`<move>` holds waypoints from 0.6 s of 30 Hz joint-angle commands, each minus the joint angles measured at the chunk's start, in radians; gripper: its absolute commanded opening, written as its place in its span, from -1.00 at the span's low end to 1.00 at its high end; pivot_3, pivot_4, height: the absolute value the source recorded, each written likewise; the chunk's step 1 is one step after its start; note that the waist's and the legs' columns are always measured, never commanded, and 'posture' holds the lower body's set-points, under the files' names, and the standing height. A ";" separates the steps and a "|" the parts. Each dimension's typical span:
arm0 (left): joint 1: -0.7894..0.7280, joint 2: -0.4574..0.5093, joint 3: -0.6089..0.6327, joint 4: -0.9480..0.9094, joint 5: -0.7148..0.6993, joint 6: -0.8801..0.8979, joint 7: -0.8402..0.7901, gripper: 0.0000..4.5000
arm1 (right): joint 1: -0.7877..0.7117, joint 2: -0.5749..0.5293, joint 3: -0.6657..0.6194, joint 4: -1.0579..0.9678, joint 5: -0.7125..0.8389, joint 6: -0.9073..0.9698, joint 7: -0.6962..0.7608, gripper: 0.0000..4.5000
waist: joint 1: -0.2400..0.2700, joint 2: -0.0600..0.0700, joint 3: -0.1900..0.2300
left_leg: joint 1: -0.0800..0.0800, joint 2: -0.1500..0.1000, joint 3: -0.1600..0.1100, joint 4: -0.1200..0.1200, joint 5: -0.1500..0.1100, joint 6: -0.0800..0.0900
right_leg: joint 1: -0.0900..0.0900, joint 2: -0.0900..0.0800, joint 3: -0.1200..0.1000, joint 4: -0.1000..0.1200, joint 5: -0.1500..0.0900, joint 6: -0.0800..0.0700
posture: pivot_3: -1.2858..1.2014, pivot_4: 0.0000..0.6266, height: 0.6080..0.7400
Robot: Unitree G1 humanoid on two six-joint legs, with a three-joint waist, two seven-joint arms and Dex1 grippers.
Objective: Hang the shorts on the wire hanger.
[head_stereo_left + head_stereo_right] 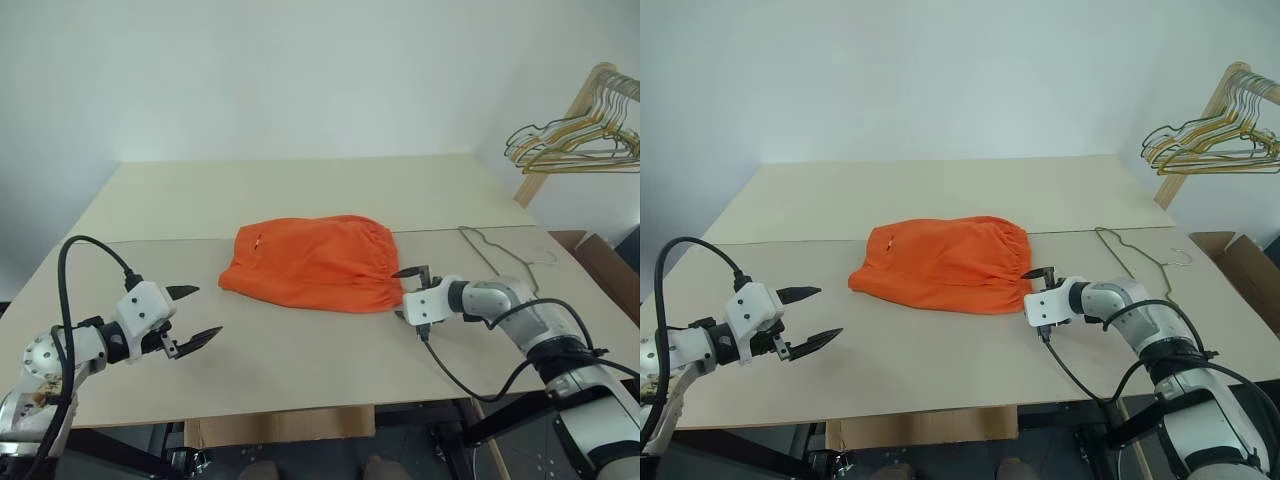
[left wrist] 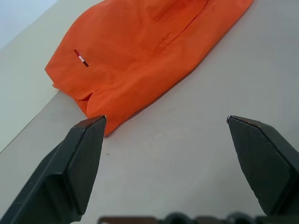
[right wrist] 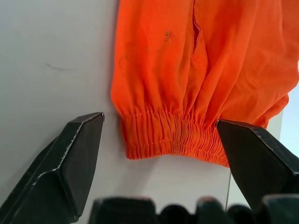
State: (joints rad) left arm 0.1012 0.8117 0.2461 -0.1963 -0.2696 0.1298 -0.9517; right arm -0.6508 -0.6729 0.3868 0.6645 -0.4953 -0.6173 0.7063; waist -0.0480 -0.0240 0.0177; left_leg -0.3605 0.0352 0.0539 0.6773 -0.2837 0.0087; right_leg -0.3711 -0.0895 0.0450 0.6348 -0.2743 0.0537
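The bright orange shorts lie bunched flat in the middle of the table, with the gathered waistband at their right end. To their right, the thin grey wire hanger lies flat on the table. My right gripper is open and low at the waistband end, and the right wrist view shows the elastic edge just ahead between its fingers. My left gripper stands open above the bare table, well to the left of the shorts and nearer the front edge. In the left wrist view the shorts' leg hem shows ahead of its fingers.
A bunch of gold and dark wire hangers hangs from a wooden rack at the far right. A cardboard box stands beside the table's right edge. The beige table has bare surface in front of and behind the shorts.
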 commanded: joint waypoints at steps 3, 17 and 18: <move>-0.006 0.010 0.019 -0.045 0.001 -0.006 0.019 1.00 | -0.073 0.027 0.036 0.112 -0.046 -0.055 -0.070 0.33 | 0.001 0.000 0.000 | 0.002 0.000 0.000 0.000 0.000 0.000 | 0.000 0.000 0.001 0.003 0.000 0.000 | 0.06 -1.00 1.00; -0.502 0.005 -0.267 0.659 0.383 -0.434 0.120 1.00 | -0.055 0.027 0.036 0.124 -0.028 -0.090 -0.082 -0.98 | 0.009 0.000 0.000 | 0.006 -0.001 0.000 0.000 0.004 -0.001 | 0.003 0.001 0.000 0.007 0.000 -0.002 | 0.05 -1.00 1.00; -0.539 -0.004 -0.286 0.717 0.394 -0.464 0.117 1.00 | -0.053 0.027 0.035 0.121 -0.033 -0.088 -0.096 -0.98 | 0.007 0.000 0.000 | 0.006 -0.001 0.000 0.000 0.004 -0.001 | 0.003 0.000 0.000 0.007 0.000 -0.002 | 0.05 -1.00 1.00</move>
State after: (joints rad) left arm -0.3853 0.8172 -0.0081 0.4340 0.0949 -0.2574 -0.8346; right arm -0.6968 -0.6380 0.4399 0.8132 -0.5352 -0.6983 0.6394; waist -0.0408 -0.0235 0.0180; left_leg -0.3552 0.0338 0.0540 0.6770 -0.2799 0.0077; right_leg -0.3688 -0.0892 0.0453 0.6418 -0.2742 0.0520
